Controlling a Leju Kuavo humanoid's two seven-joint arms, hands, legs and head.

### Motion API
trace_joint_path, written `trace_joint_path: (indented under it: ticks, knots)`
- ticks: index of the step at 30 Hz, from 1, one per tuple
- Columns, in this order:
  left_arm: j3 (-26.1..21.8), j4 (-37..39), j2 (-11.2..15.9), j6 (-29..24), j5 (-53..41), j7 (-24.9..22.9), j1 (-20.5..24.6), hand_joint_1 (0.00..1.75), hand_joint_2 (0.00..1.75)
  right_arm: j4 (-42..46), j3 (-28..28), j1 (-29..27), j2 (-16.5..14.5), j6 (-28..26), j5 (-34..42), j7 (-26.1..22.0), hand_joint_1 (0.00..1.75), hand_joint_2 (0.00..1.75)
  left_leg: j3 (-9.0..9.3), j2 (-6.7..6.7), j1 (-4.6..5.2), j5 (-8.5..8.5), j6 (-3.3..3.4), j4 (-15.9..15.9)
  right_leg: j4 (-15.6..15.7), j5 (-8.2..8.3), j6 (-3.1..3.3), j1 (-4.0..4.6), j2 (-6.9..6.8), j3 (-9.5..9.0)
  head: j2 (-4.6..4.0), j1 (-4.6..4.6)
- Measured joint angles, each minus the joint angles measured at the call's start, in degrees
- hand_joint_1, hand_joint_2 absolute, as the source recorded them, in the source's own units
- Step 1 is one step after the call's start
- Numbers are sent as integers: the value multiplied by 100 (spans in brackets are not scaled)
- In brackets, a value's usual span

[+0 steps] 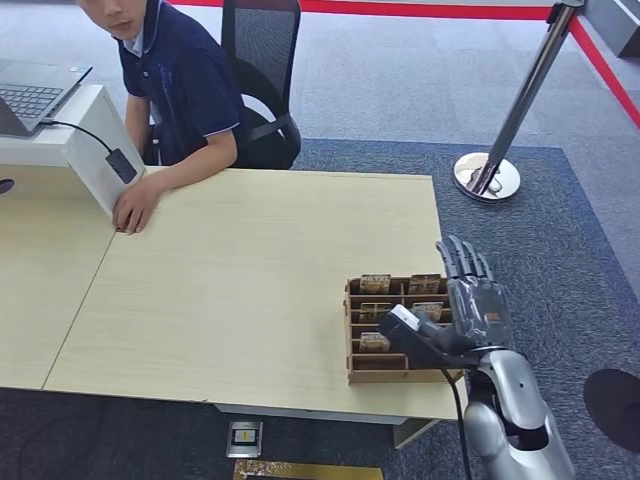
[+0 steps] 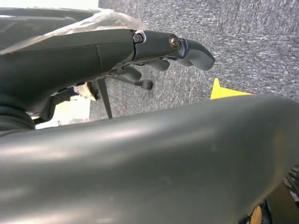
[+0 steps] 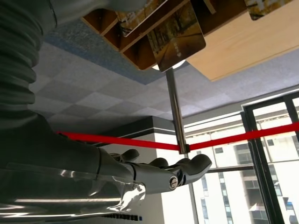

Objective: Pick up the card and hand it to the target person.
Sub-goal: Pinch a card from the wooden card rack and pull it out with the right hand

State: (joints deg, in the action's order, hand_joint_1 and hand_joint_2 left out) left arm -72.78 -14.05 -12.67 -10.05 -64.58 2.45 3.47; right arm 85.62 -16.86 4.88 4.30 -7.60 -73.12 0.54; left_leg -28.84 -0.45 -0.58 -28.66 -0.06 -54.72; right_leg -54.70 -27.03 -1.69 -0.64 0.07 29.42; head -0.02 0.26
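We see a light wood table, seam between two tops running from 10 o'clock down toward 8 o'clock. At 4 o'clock near the front edge sits a brown wooden rack with compartments, cards standing in them. At 10 o'clock a white box rests on the top, a person's hand flat on the table just beside it. At 9 o'clock, a dark round spot at the edge.
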Motion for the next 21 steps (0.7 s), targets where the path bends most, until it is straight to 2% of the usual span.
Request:
trace_joint_path:
  ticks: [10,21]
  knots:
    - [-6,0,8,-4,39,18,0,0,0,-195,-144,13,58,-266,-536,179,0,175,0,0,0,0,0,0,0,0,0,0,0,0,1,0]
    - [-3,0,11,18,-34,58,-1,0,0,-154,-146,-16,75,-397,-450,-1,1,175,1,0,0,0,0,0,0,0,0,0,0,0,0,1]
